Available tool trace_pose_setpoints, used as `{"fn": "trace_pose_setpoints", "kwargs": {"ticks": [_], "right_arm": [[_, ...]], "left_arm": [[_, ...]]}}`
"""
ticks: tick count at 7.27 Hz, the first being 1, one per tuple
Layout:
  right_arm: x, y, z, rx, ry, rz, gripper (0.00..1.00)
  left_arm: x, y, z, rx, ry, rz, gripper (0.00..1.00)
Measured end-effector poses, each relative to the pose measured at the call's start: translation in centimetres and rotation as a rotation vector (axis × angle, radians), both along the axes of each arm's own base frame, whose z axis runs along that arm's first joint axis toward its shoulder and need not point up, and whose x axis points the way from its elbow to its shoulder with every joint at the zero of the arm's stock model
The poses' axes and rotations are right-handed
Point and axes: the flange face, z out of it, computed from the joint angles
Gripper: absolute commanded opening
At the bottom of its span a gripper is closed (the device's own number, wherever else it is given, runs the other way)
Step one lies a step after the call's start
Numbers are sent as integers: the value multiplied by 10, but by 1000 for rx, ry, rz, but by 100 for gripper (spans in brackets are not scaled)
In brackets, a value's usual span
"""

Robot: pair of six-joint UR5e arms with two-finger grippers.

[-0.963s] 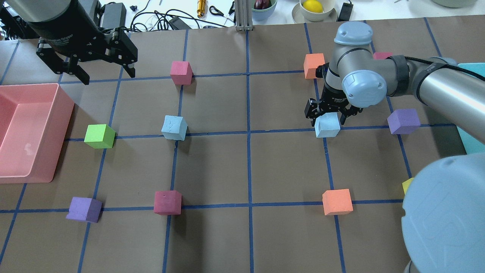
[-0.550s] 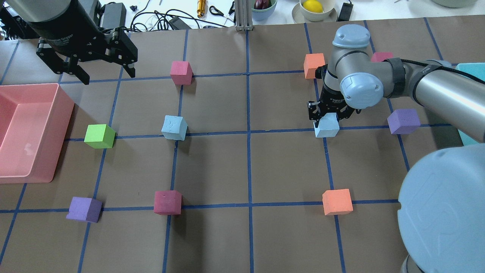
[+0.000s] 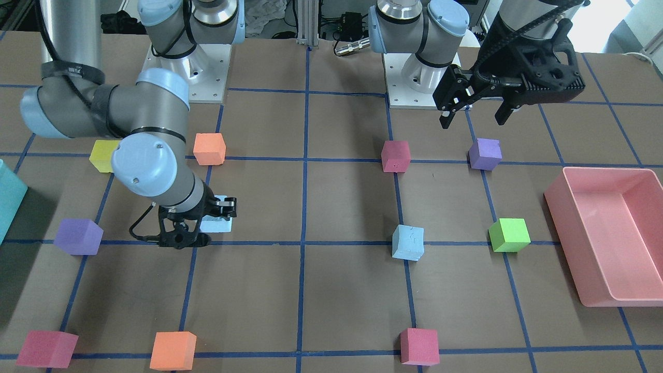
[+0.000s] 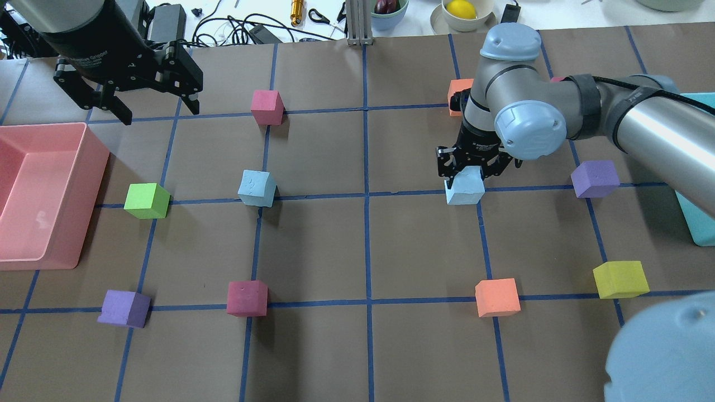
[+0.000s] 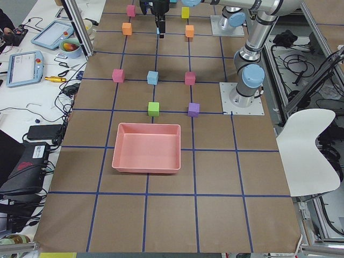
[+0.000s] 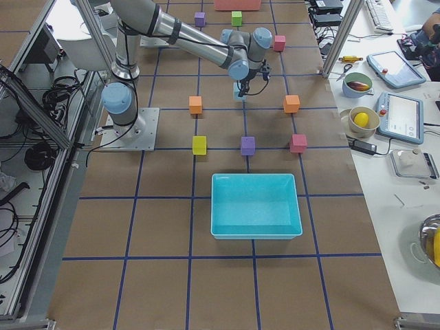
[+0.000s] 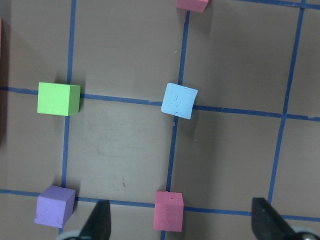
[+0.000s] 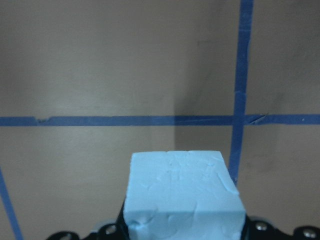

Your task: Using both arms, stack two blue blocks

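Observation:
My right gripper (image 4: pixel 468 169) is shut on a pale blue block (image 4: pixel 465 190) and holds it low over the table, right of centre. The right wrist view shows that block (image 8: pixel 182 192) filling the space between the jaws. It also shows in the front view (image 3: pixel 217 221). The second blue block (image 4: pixel 257 188) sits on the table left of centre, apart from both grippers, and shows in the left wrist view (image 7: pixel 179 100). My left gripper (image 4: pixel 159 111) is open and empty, high over the far left.
A pink bin (image 4: pixel 92 167) stands at the left edge and a teal bin (image 4: pixel 698 223) at the right. Green (image 4: pixel 146 201), pink (image 4: pixel 267 107), crimson (image 4: pixel 247 298), orange (image 4: pixel 497 297), yellow (image 4: pixel 620 279) and purple (image 4: pixel 595 178) cubes lie around the grid.
My right gripper has moved left along the tape line with the blue block in it. The left arm and the other cubes have not moved.

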Motion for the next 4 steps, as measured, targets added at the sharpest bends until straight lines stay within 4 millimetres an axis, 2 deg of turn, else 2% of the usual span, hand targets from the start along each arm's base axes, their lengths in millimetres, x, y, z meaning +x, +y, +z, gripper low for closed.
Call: {"fn": "trace_pose_setpoints", "kwargs": {"ticks": [2, 3, 4], "right_arm": [[86, 44, 1, 12, 21, -13, 0], [118, 61, -2, 1, 27, -6, 0], [141, 71, -8, -10, 31, -2, 0]], "left_arm": [[2, -1, -1, 0, -5, -16, 100], [2, -5, -6, 6, -3, -23, 100], [3, -16, -16, 12, 0, -26, 100]]}}
